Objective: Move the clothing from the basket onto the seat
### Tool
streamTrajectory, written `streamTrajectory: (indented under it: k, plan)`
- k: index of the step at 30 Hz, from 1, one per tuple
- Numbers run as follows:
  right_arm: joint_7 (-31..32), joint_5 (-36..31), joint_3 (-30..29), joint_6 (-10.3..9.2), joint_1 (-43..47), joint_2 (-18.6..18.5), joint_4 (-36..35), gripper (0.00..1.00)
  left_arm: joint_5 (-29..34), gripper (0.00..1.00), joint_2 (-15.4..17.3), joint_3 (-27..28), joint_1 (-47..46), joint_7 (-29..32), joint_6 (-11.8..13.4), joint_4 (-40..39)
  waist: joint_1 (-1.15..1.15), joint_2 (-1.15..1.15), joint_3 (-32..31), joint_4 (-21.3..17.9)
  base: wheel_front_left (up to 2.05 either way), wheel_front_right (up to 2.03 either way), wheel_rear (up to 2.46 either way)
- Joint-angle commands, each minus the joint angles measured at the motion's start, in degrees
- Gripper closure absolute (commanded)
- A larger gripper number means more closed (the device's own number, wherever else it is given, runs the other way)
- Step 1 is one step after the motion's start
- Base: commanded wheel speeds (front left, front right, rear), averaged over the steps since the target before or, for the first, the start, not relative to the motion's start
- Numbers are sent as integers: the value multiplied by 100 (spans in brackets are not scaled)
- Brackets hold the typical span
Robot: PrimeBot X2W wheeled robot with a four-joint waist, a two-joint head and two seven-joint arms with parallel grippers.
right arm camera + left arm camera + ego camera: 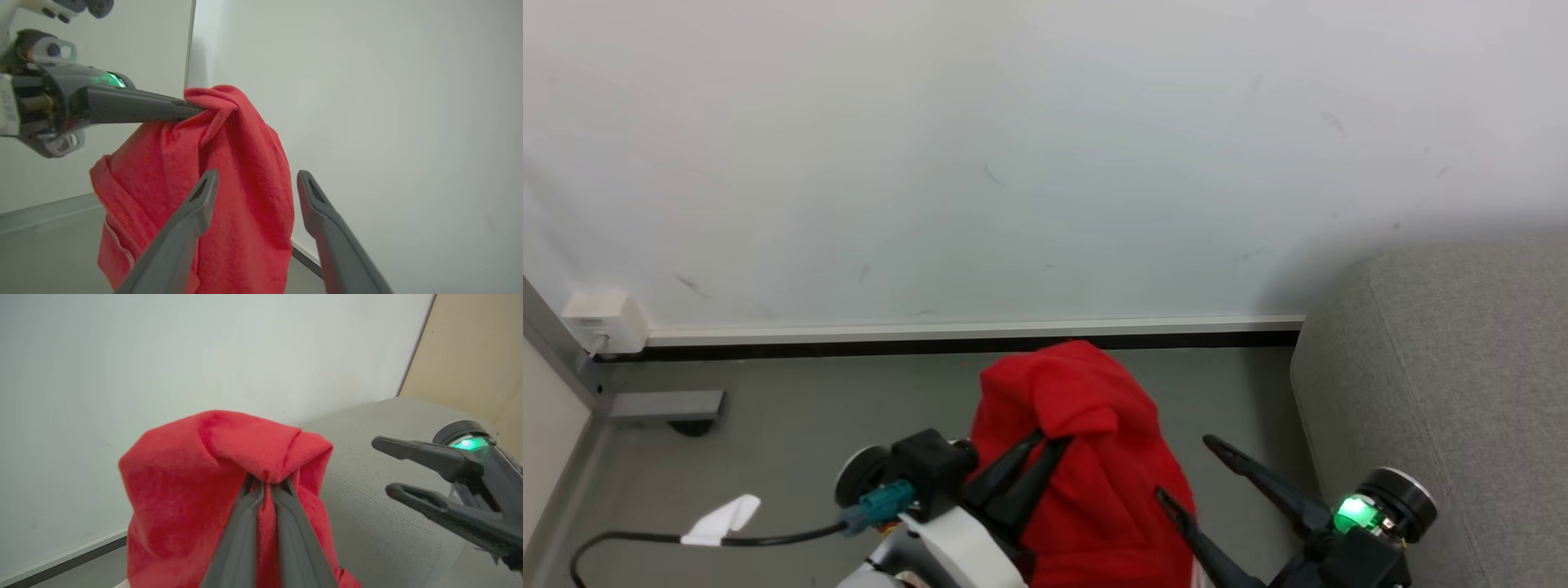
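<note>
Hanging pinched in the left gripper (1045,441), the garment (1094,392) lies left of the seat (1462,367); right gripper (1184,467) spread, empty.

red clothing (1086,408), lt grey seat (1445,392), white wall (1013,163)

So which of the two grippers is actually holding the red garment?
The left gripper: it is pinched shut on a fold of the red garment, which hangs from it. The right gripper stands open beside it, holding nothing.
</note>
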Motion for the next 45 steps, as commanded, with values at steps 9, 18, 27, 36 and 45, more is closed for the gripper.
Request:
streamTrajectory:
  k: [9, 18, 27, 36, 45]
  plan:
    - [5, 379, 749, -13, -597, -303, 205, 0, 187, 100, -90, -510, -159, 194, -248, -174, 0, 0, 9, -41, 0, 0, 0]
    - [48, 921, 1340, -13, -885, -467, 516, 0, -27, 100, -16, -999, -164, 334, -551, -478, 0, 0, -18, -13, 0, 0, 0]
    - [47, 1576, 1458, -13, -979, -452, 732, 100, -133, 50, 45, -1035, -131, 198, -541, -347, 0, 0, -43, -41, 0, 0, 0]
    - [-4, 1704, 812, -13, -737, -571, 714, 100, 66, 0, 85, -1001, 97, -197, -325, -53, 0, 0, -21, -459, 0, 0, 0]
    - [-7, 1559, -90, -12, -357, -795, 551, 100, 174, 0, -142, -1028, 161, -774, -201, 510, 0, 0, 129, -1224, 0, 0, 0]
